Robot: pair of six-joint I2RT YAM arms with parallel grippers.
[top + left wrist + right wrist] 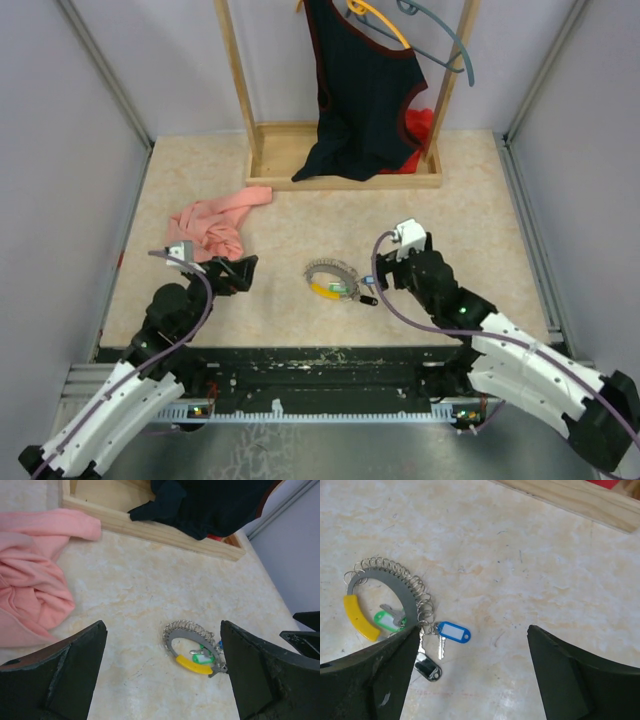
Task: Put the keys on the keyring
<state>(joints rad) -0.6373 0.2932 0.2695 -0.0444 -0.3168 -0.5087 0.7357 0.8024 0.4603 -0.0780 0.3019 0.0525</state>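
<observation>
The keyring (322,272) lies flat mid-table: a grey band (395,582) edged with small wire rings, and a yellow piece (359,617) along one stretch. A green-tagged key (385,620) rests inside the loop. A blue-tagged key (454,631) and a black-tagged key (427,670) lie just outside it, seemingly hooked to the small rings. My left gripper (243,272) is open to the ring's left, with the keyring (181,634) ahead between its fingers. My right gripper (383,272) is open just right of the keys, holding nothing; its left finger (375,675) covers the ring's lower end.
A crumpled pink cloth (212,226) lies at the back left, close to the left arm. A wooden rack base (275,160) stands at the back with a black garment (365,90) and hangers above it. Grey walls close in both sides.
</observation>
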